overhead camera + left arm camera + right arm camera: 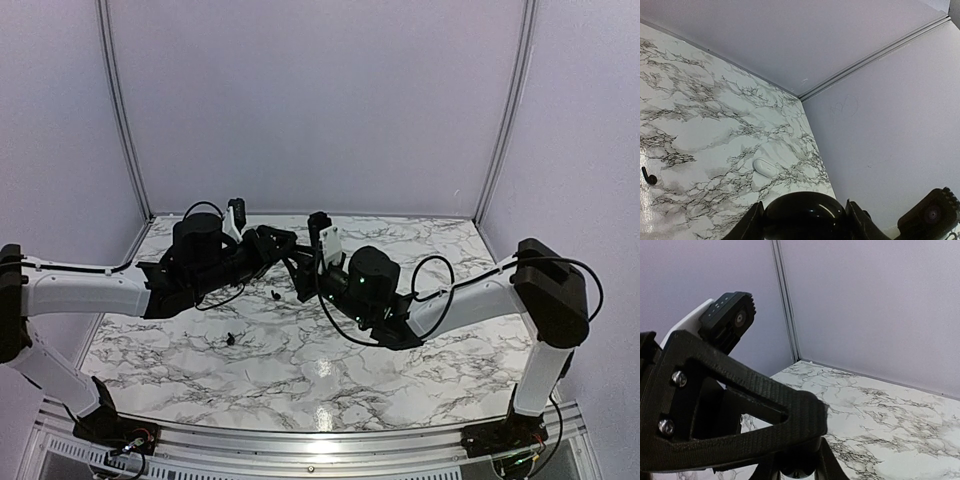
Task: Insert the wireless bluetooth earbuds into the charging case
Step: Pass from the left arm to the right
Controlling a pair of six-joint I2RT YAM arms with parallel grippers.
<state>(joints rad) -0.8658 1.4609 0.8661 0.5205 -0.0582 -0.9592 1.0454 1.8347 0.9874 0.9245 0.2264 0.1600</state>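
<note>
Left wrist view: left hand (802, 222) clamped on glossy black charging case (805, 207), above surface (700, 115). Right hand (795, 467) pinched together; contents unclear. Black earbud (647, 176) lies on surface, well apart from case. Advice: hold case level, align bud over socket, seat gently.

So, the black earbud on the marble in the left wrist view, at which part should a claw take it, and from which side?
Probably at the rounded bulb end, from straight above. The black earbud lies flat on the table with bare marble beside it, so both sides of the bulb can be reached from there; the stem looks too thin to hold.
</note>
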